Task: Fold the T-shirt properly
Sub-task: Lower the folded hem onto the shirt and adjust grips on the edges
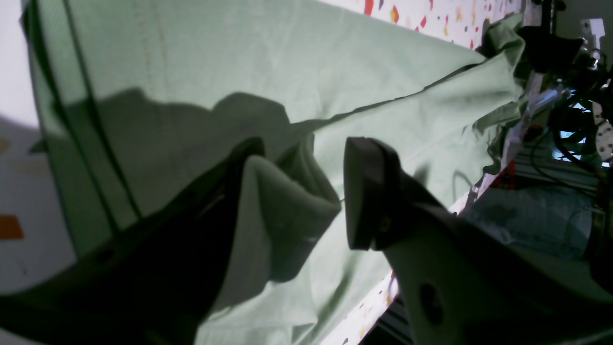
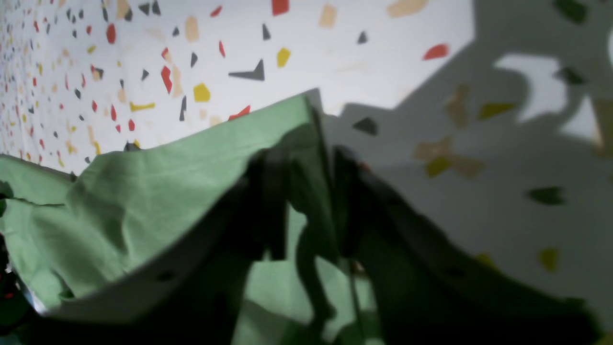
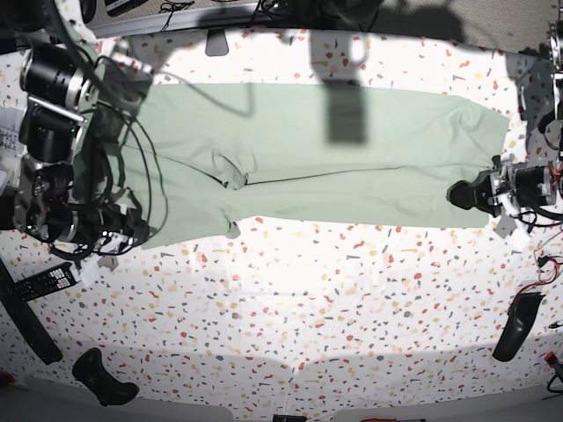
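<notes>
T-shirt (image 3: 352, 163): pale sage-green, spread lengthwise across the far half of the speckled table (image 3: 308, 308), stretched between the two arms
T-shirt folds: a long crease runs through its middle; a small flap sits turned over near the middle of the near edge
Left gripper (image 1: 297, 191): at the T-shirt's end on the base view's right, jaws standing apart with a bunched fold of T-shirt fabric between them; the fold lies against one dark finger (image 1: 230, 182), the other finger clear of it
Right gripper (image 2: 306, 191): at the T-shirt's opposite end, low over the table, jaws closing on a raised corner of the T-shirt
Containers: cannot tell of any
Table edge: cables and a dark remote lie beyond the T-shirt's ends
</notes>
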`<action>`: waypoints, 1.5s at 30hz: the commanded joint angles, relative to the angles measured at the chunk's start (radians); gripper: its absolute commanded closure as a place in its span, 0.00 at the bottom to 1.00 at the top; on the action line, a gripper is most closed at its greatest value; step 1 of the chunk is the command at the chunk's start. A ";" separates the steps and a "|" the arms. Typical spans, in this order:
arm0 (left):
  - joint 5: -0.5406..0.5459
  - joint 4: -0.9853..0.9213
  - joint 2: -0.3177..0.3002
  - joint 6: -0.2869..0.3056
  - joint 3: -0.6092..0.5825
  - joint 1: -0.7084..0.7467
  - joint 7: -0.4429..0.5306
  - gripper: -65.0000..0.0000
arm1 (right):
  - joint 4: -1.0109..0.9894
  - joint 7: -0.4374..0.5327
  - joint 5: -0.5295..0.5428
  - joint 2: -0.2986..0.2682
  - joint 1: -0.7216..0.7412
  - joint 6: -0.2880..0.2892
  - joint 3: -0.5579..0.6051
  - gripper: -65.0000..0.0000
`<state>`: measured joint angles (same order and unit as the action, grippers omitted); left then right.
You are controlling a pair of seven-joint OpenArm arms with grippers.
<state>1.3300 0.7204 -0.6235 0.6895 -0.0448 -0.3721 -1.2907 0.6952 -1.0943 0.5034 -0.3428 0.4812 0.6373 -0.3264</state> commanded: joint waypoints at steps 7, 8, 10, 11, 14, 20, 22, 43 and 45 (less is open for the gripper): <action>0.021 0.013 -0.019 0.009 0.005 -0.024 -0.002 0.62 | 0.001 -0.040 -0.018 -0.001 0.012 0.061 0.004 1.00; 0.021 0.013 -0.020 0.009 0.005 -0.024 -0.002 0.62 | 0.001 -0.039 -0.007 -0.001 0.011 0.061 0.004 1.00; 0.021 0.013 -0.020 0.009 0.005 -0.024 -0.002 0.62 | 0.001 -0.040 0.046 -0.003 0.009 0.061 0.004 1.00; 0.021 0.013 -0.020 0.009 0.005 -0.024 -0.002 0.62 | 0.002 -0.040 0.079 -0.004 0.009 0.061 0.004 1.00; 0.021 0.013 -0.020 0.009 0.005 -0.024 -0.002 0.62 | 0.018 -0.044 0.150 -0.003 0.009 0.061 0.004 1.00; 0.021 0.013 -0.020 0.009 0.005 -0.024 0.006 0.62 | 0.108 -0.048 0.166 -0.004 0.009 0.061 0.004 1.00; 0.025 0.013 -0.019 0.009 0.005 -0.024 0.006 0.62 | 0.149 -0.048 0.167 -0.003 0.009 0.061 0.005 1.00; 0.077 0.013 -0.020 0.009 0.005 -0.025 0.006 0.62 | 0.808 0.002 0.361 -0.003 -0.320 0.061 0.005 1.00; 0.077 0.013 -0.020 0.009 0.005 -0.024 0.005 0.62 | 0.895 -0.014 0.362 -0.003 -0.375 0.061 0.005 1.00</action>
<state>1.3808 0.7212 -0.6239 0.6895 -0.0448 -0.3737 -1.2884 1.5780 -1.1225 0.8455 -0.3317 0.0879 0.6914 -0.3164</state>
